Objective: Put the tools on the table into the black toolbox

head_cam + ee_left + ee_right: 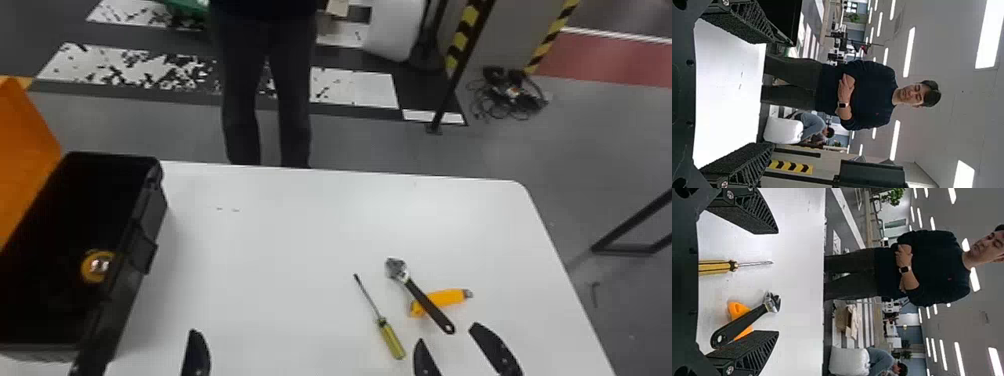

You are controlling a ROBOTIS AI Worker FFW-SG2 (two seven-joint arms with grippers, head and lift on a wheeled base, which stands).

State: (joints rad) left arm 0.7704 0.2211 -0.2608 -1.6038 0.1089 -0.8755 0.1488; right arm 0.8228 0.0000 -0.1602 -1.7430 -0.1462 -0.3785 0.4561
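The box stands open, tape inside, presumably to take the rest. Left gripper, spread wide, empty, hangs nearby. On the table: screwdriver, wrench across knife; right gripper, wide, empty, probably readied for grasping.

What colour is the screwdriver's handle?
The screwdriver's handle is yellow with dark stripes, seen best in the right wrist view.

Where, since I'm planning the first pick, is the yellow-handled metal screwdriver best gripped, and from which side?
Probably by the screwdriver's thick yellow handle, from above, the right gripper closing across its long sides: it lies flat, handle nearest the robot, touching no other tool.
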